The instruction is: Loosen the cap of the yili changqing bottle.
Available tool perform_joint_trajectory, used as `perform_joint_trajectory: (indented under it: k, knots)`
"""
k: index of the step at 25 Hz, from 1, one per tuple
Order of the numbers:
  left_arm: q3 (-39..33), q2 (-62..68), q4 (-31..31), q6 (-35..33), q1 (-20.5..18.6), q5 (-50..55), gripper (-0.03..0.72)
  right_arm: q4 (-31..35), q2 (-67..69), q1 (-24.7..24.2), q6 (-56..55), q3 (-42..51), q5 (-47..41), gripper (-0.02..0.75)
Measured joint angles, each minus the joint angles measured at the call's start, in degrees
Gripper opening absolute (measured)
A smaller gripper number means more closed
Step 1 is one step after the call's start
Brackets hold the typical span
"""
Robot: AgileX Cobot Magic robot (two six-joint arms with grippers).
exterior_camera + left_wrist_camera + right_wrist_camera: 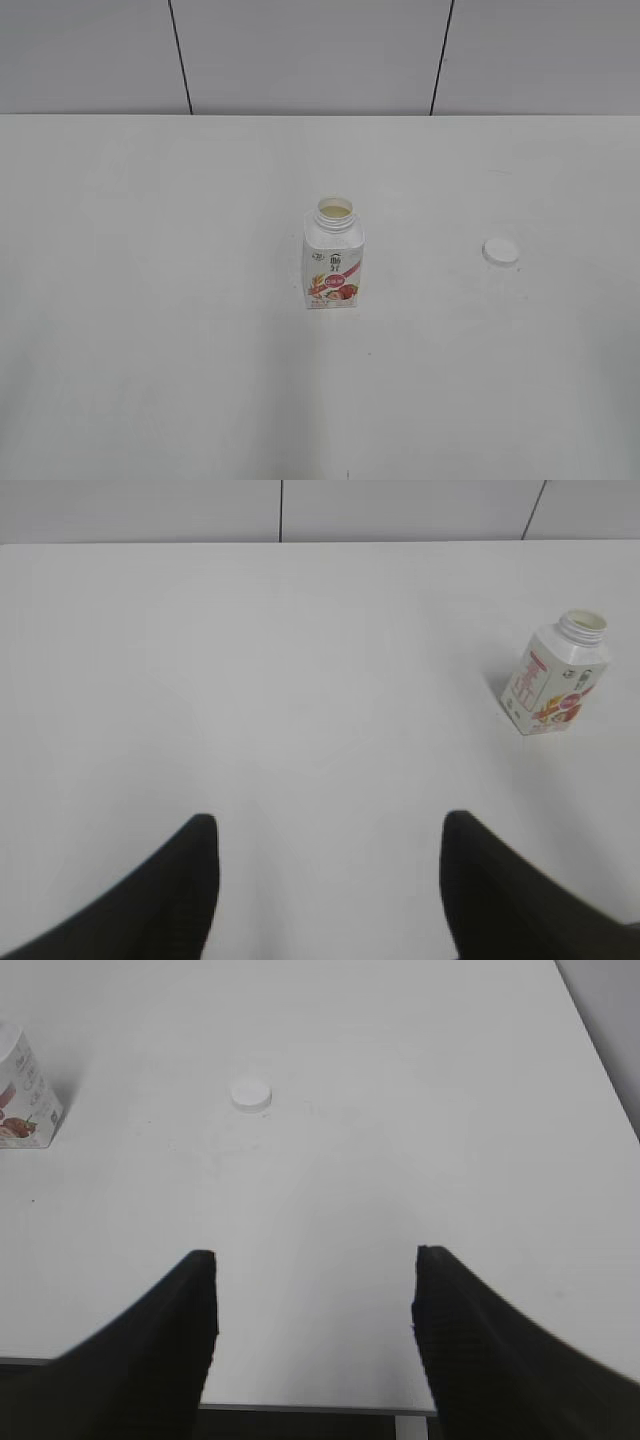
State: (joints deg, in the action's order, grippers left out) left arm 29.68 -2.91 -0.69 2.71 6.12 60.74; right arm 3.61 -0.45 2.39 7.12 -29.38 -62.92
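Judging it done: the small white squarish plastic bottle [333,262] stands open mid-frame, its round white plastic cap [500,251] lying right; my left gripper [328,855] and right gripper [314,1295] gape empty.

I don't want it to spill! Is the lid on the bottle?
Off. The yili changqing bottle stands upright with an open neck; the cap lies apart on the table.

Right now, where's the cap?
The cap is off the yili changqing bottle, lying flat on the white table well to the bottle's right in the exterior view, clear of both grippers.
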Motion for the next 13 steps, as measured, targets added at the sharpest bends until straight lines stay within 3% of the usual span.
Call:
perform_joint_trajectory:
  k: [13]
  knots:
    - [0.0,0.0,0.0,0.0,-1.21,0.0,0.436,-0.05,0.0,-0.55,0.05,0.0,0.08,0.491]
